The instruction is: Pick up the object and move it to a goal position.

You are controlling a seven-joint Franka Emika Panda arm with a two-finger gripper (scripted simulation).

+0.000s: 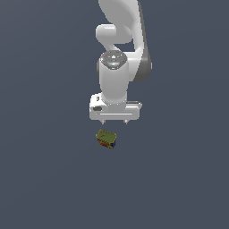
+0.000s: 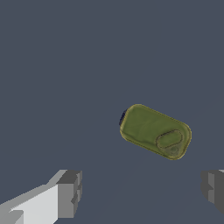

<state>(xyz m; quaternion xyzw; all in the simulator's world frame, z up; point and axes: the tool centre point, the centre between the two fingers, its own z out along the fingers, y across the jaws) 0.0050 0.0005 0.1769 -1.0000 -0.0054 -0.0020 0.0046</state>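
The object point(image 1: 106, 138) is a small box-shaped block with an olive-green top and sides printed in red, yellow and blue. It lies on the dark grey floor just in front of and below the white gripper point(image 1: 114, 121). In the wrist view the object point(image 2: 155, 131) shows its olive-green top with an oval mark, lying turned at an angle. The gripper point(image 2: 142, 192) is open and empty. One grey fingertip point(image 2: 70, 193) and the other show wide apart, with the object ahead of the gap between them. The gripper hangs above the floor, apart from the object.
The white arm point(image 1: 120, 49) rises behind the gripper in the exterior view. The dark grey floor point(image 1: 44, 170) spreads all around, with nothing else on it in view.
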